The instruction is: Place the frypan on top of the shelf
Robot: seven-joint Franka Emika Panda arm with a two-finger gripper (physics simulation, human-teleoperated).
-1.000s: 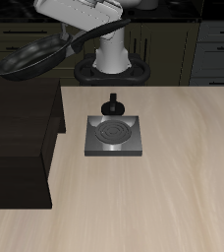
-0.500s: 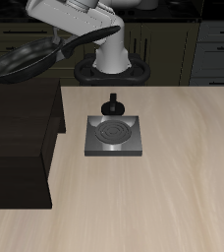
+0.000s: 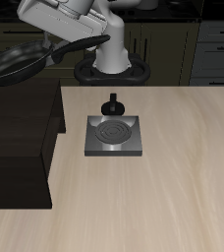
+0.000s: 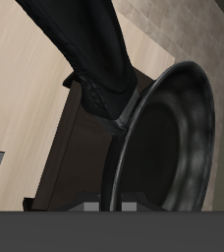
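The frypan [image 3: 14, 65] is a round black pan with a long black handle. It hangs tilted in the air, above and just behind the back edge of the shelf [image 3: 21, 123]. The shelf is a large dark boxy unit with a flat top and stepped tiers. My gripper [image 3: 61, 43] is shut on the pan's rim, well above the table. In the wrist view the pan's glossy rim [image 4: 178, 128] and handle [image 4: 84, 44] fill the frame, with the shelf [image 4: 70, 157] below them. The fingertips are mostly hidden there.
A grey square burner plate with a spiral coil [image 3: 116, 136] lies on the table beside the shelf, with a small black knob [image 3: 114, 103] just behind it. Dark drawer cabinets [image 3: 217, 44] stand behind the table. The robot base [image 3: 112, 67] is at the table's back.
The gripper has carried the frypan sideways, farther out over the shelf's side, and slightly lower. The grip on the rim is unchanged.
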